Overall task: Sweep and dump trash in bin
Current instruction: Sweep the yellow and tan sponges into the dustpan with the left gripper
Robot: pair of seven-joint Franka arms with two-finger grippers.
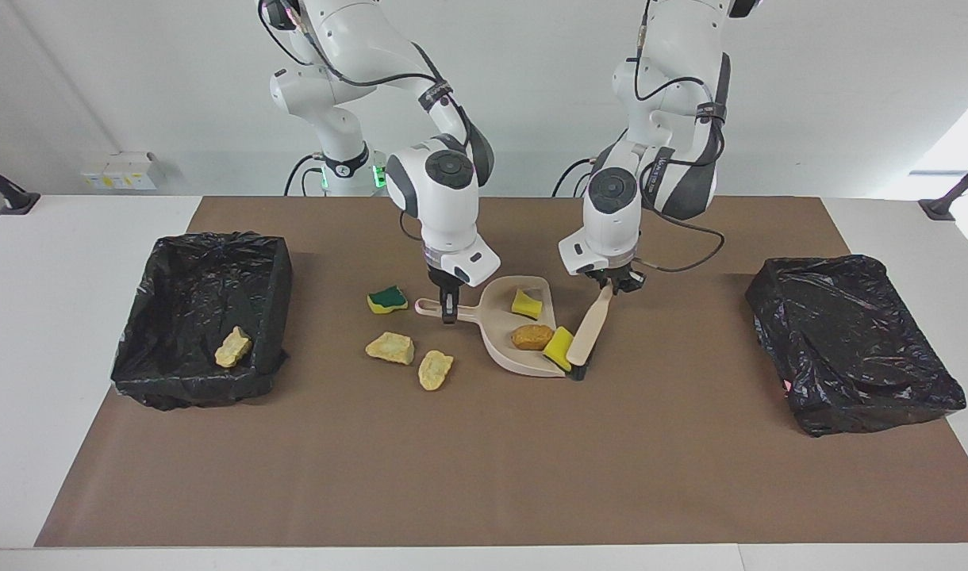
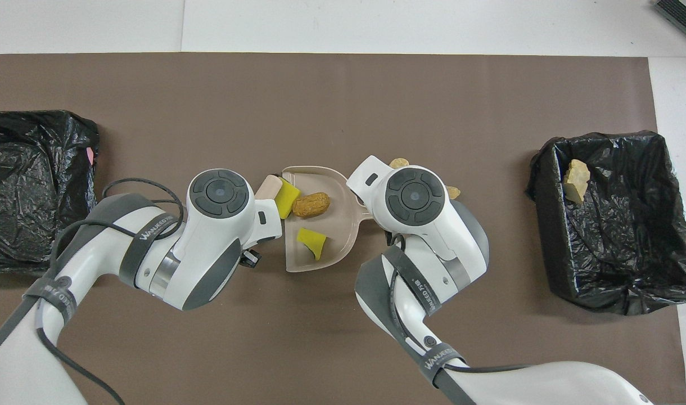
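Observation:
My right gripper point(image 1: 450, 306) is shut on the handle of the beige dustpan point(image 1: 500, 327), which rests on the mat. An orange-brown lump point(image 1: 532, 336) and a yellow sponge piece point(image 1: 525, 303) lie in the pan. My left gripper point(image 1: 613, 284) is shut on the beige hand brush point(image 1: 591, 333). The brush's bristle end presses another yellow sponge piece point(image 1: 559, 346) onto the pan's open lip. Beside the pan's handle, on the mat, lie a green-topped sponge point(image 1: 387, 299) and two tan chunks point(image 1: 389, 347) point(image 1: 435, 369). In the overhead view both wrists hide the fingers.
A black-lined bin point(image 1: 198, 381) at the right arm's end of the table holds one tan chunk point(image 1: 233, 346). A second black-lined bin point(image 1: 853, 341) stands at the left arm's end. The brown mat point(image 1: 484, 476) covers the table's middle.

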